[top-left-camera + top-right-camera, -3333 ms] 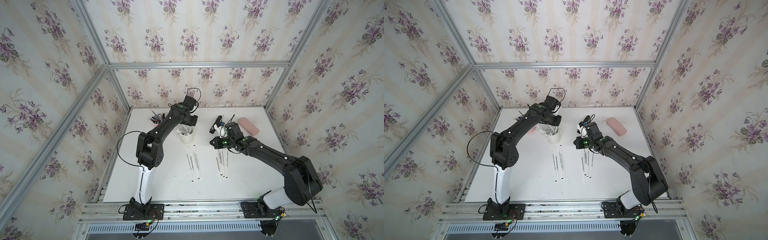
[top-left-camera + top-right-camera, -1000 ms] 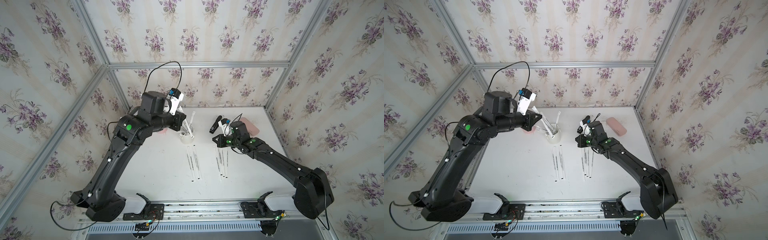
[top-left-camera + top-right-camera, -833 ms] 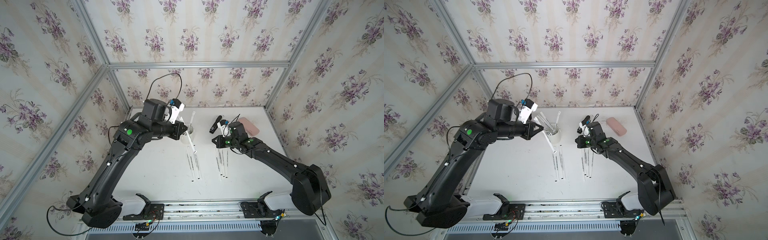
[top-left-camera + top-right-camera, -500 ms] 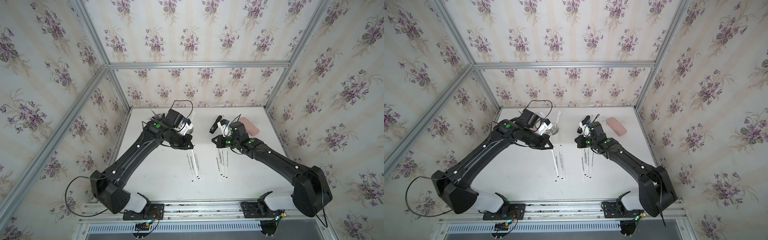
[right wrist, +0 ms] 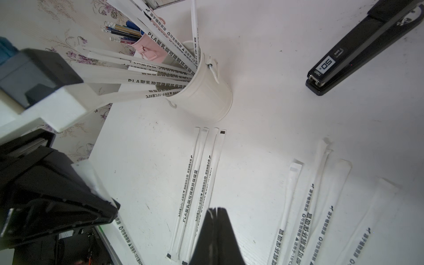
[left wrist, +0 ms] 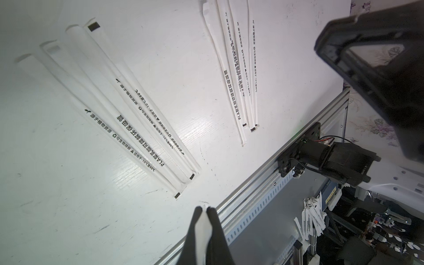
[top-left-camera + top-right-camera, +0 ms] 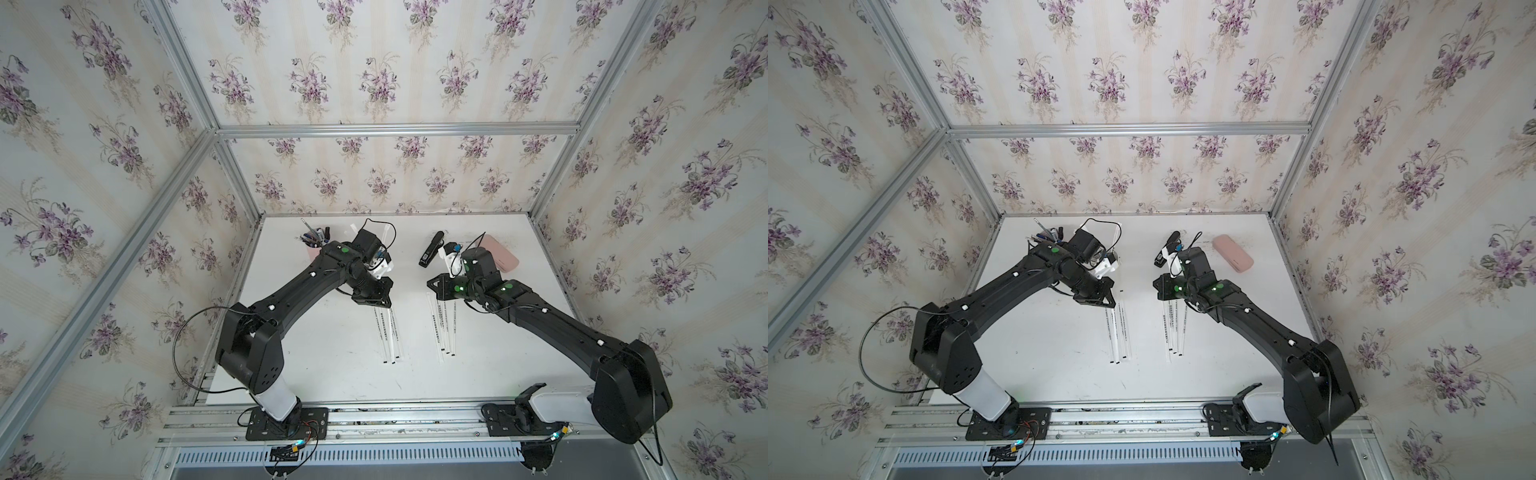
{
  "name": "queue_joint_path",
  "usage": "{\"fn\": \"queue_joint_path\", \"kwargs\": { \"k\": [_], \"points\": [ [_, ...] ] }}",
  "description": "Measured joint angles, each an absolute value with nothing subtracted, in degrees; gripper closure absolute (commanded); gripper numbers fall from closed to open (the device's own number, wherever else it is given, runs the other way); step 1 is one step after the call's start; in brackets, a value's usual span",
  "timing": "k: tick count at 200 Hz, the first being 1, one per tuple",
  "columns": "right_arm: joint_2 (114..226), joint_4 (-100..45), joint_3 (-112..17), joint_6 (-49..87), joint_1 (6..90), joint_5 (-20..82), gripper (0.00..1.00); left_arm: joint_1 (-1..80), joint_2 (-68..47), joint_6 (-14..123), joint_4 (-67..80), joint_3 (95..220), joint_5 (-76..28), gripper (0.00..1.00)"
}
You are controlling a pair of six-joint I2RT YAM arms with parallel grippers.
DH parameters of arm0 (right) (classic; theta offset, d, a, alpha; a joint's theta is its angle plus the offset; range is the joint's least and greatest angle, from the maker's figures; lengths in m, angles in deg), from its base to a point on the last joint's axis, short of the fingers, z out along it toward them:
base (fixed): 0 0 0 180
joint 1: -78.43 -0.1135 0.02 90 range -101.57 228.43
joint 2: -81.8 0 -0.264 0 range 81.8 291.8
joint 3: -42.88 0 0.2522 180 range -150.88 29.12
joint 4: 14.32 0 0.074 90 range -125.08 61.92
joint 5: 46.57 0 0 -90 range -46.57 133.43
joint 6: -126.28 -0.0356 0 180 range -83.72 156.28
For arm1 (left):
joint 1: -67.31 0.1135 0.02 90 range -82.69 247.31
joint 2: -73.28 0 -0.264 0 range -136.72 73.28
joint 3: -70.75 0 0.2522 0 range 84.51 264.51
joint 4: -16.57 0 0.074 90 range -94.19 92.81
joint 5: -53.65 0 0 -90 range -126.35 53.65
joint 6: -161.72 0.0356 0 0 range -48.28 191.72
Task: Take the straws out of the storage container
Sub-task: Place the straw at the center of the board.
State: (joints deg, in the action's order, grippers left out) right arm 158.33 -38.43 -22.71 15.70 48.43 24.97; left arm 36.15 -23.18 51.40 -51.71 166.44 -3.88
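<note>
While the left hand is clamped on a straw well above the surface, the right hand hovers with fingers pressed together, holding nothing; the storage container stands upright above centre in both top views, largely hidden behind the left arm, several straws fanning from it; two loose groups lie flat below it in frame.

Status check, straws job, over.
Left gripper shut on a straw. Right gripper shut, empty. Several straws still in container, rest laid flat. Stapler aside, nothing blocking.
</note>
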Motion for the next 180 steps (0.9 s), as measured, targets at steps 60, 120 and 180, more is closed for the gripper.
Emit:
{"fn": "queue_joint_path", "kwargs": {
  "k": [60, 120, 180],
  "points": [
    [157.22, -38.62, -21.62, 15.75, 48.43, 25.04, 0.95, 36.67, -25.81, 51.78, -49.68, 166.22, -5.1, 0.88],
    [157.02, -38.65, -21.56, 15.73, 48.46, 25.38, 0.95, 37.39, -26.64, 51.8, -48.85, 165.89, -6.18, 0.84],
    [157.5, -38.6, -21.8, 15.68, 48.46, 25.21, 0.95, 37.7, -26.64, 52.21, -48.81, 165.72, -7.51, 0.74]
  ]
}}
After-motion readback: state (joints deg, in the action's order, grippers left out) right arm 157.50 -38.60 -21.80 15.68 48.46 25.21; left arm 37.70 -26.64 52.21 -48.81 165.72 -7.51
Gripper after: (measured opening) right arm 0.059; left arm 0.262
